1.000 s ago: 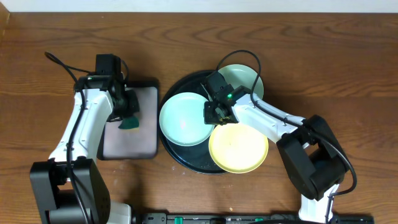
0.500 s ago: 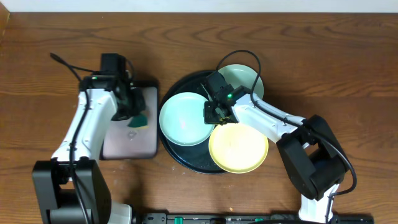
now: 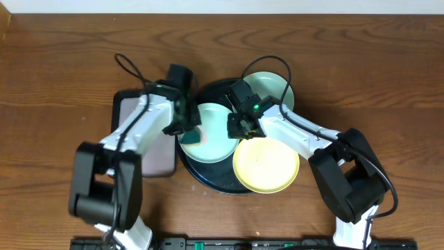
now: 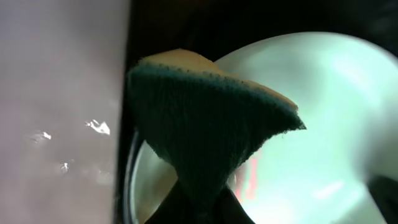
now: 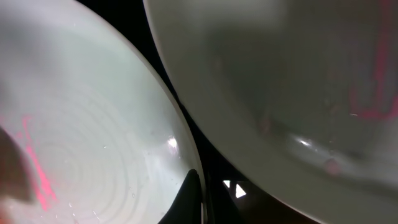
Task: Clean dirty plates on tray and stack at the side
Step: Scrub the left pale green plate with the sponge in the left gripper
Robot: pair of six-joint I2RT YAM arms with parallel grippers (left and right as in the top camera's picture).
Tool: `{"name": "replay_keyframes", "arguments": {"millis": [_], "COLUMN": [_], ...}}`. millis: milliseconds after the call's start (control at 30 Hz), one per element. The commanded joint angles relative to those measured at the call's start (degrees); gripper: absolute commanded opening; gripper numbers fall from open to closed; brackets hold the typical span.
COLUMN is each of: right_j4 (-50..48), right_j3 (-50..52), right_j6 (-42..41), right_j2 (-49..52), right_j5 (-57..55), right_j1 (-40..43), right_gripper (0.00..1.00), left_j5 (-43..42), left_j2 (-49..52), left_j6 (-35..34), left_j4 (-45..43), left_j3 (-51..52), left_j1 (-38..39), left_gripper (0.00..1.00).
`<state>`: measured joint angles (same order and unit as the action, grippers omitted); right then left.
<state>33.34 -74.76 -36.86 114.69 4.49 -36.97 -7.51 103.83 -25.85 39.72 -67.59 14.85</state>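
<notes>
The round black tray point(image 3: 202, 176) holds three plates: a mint plate at the left point(image 3: 211, 135), a mint plate at the back point(image 3: 274, 89) and a yellow plate at the front right point(image 3: 266, 165). My left gripper point(image 3: 185, 127) is shut on a dark green sponge point(image 3: 191, 137) over the left edge of the left mint plate. The sponge point(image 4: 211, 118) shows above that plate point(image 4: 323, 124) in the left wrist view. My right gripper point(image 3: 235, 128) is shut on that plate's right rim. The right wrist view shows its fingers point(image 5: 200, 199) pinching the rim point(image 5: 81, 124).
A rectangular black-rimmed tray with a grey inside point(image 3: 158, 156) lies left of the round tray, partly under my left arm; it also shows in the left wrist view point(image 4: 62, 93). Red smears mark the left mint plate point(image 5: 34, 168). Brown wooden table point(image 3: 388, 76) surrounds everything.
My left gripper carried the sponge from the rectangular tray rightward onto the left mint plate's edge. The right gripper and the plates have not moved.
</notes>
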Motion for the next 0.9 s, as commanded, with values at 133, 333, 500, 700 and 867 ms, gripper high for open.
{"name": "replay_keyframes", "arguments": {"millis": [133,333,500,700,867], "right_j4": [-0.42,-0.37,-0.37,-0.35,-0.35], "right_j3": [-0.83,-0.83,-0.83,-0.83,-0.83], "right_j6": [-0.35,-0.33,-0.33,-0.33,-0.33], "right_j2": [1.36,1.36,1.36,1.36,1.38], "right_j5": [1.53,1.53,1.53,1.53,1.51], "right_j1": [-0.57,-0.57,-0.57,-0.57,-0.57], "right_gripper": [0.01,0.01,0.01,0.01,0.01], "left_j5": [1.53,-9.16,-15.21,-13.60,6.34], "left_j2": [4.52,5.42,5.42,5.42,5.42], "left_j6": [-4.04,-1.40,-0.81,-0.83,-1.09], "left_j4": [-1.09,-3.43,-6.56,-9.29,-7.58], "left_j3": [-0.15,-0.15,-0.17,-0.17,-0.17], "left_j1": [3.26,5.27,4.83,4.02,4.11], "left_gripper": [0.07,0.07,0.07,0.07,0.07]}}
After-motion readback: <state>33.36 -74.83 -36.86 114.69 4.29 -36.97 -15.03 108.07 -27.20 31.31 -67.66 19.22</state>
